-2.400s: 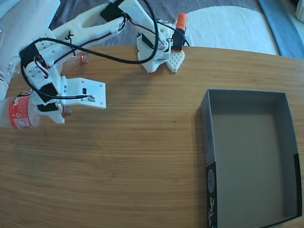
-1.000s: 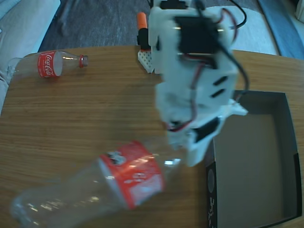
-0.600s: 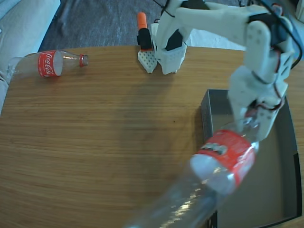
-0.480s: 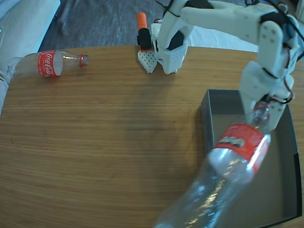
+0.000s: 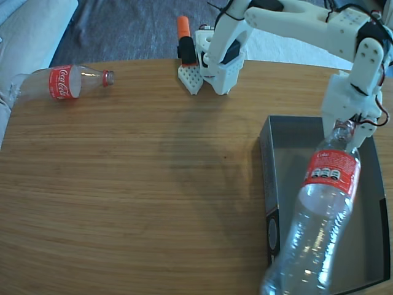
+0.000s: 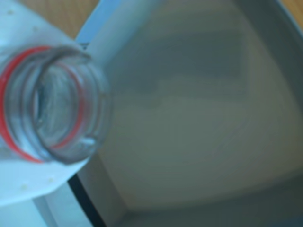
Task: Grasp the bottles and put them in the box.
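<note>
Table (image 5: 153, 184): broad wooden top fills most of the fixed view; nothing lies on it between the far bottle and the box, so my path looks clear.
Box (image 5: 279, 132): right of frame, open, floor bare; in the wrist view its grey inside (image 6: 199, 118) sits right beneath me.
Held bottle (image 5: 319, 215): hanging over the box, base toward the lower edge of frame; empty and capless, so I judge it light, thin-walled and slick. The stiff neck is the place to hold.
Gripper (image 5: 349, 128): clamped on that neck, upper right; the open mouth (image 6: 52, 111) fills the left of the wrist view.
Second bottle (image 5: 58, 83): on its side, upper left, well apart from the box; its neck points right, which I'd take.
Arm base (image 5: 221, 58): top centre, beside an orange-topped part (image 5: 184, 34); neither blocks me.
Risk: the bottle is nearly box-length, so the base could catch the near wall.
</note>
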`<action>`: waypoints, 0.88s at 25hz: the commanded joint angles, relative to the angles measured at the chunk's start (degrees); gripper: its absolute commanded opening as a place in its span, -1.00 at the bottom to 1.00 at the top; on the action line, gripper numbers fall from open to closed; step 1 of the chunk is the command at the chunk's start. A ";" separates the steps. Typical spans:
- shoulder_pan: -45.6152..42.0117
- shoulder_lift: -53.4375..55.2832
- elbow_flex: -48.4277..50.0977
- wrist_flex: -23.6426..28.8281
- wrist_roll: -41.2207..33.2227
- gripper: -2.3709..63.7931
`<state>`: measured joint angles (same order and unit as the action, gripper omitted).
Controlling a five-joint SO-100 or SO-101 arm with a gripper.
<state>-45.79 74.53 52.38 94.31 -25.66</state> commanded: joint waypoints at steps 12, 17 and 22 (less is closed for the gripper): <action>-0.09 7.65 9.14 3.87 -18.37 -0.94; -0.09 7.73 12.48 3.43 -18.37 -0.94; -0.09 7.47 15.73 0.53 -18.19 -0.94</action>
<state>-45.97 77.78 68.38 94.31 -43.77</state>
